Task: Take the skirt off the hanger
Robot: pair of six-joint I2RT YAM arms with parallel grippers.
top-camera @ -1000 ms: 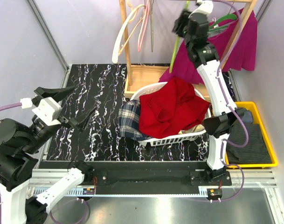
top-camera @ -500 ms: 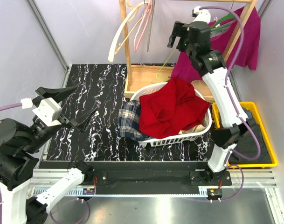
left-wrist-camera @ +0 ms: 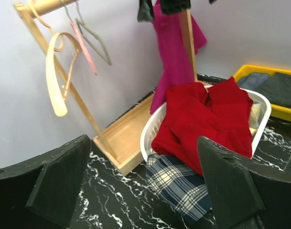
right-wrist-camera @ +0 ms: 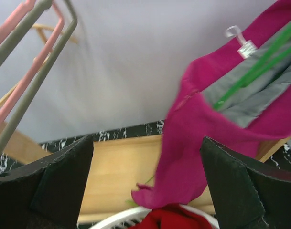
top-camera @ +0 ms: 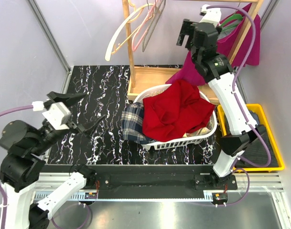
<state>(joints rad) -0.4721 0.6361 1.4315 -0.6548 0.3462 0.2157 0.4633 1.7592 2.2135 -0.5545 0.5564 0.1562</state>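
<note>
Magenta skirt [right-wrist-camera: 188, 143], one, on one green hanger [right-wrist-camera: 260, 62]; three other hangers [left-wrist-camera: 53, 76].

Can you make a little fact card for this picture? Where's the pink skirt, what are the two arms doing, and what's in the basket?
skirt: magenta, hanging on the green hanger
right end effector: open, raised near the skirt, holding nothing
left end effector: open, over the table, holding nothing
basket: white, red garment piled in, plaid cloth hanging out on its left side
job: not done yet
</note>
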